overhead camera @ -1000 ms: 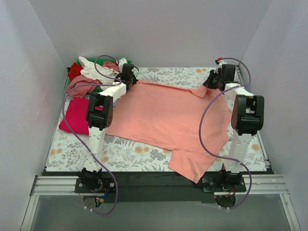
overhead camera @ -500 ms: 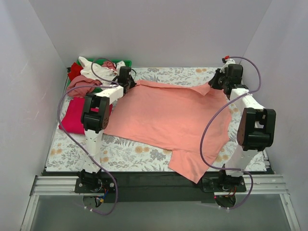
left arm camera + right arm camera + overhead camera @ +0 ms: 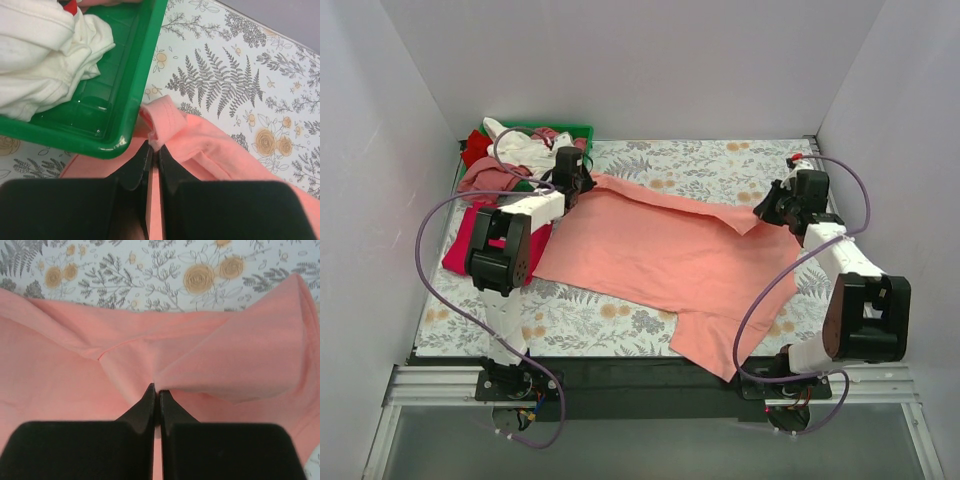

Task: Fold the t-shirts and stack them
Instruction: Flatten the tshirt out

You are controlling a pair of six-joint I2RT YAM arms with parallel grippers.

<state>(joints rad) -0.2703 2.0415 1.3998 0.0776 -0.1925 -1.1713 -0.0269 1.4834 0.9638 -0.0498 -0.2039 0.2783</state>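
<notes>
Both arms stretch far forward. The left gripper (image 3: 154, 151) is clenched on an edge of the salmon-pink t-shirt (image 3: 660, 255) — green tray (image 3: 131, 107) just ahead-left. The right gripper (image 3: 156, 392) pinches a fold — shirt spread between them.

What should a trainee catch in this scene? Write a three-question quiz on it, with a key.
1. True or false: the left gripper is open.
2. Where does the white t-shirt lie? A in the green tray; B hanging from a gripper; C folded on a stack.
3. What does the right gripper pinch?

Key: 1 false, it is shut on the salmon-pink t-shirt. 2 A. 3 a fold of the salmon-pink t-shirt.
</notes>
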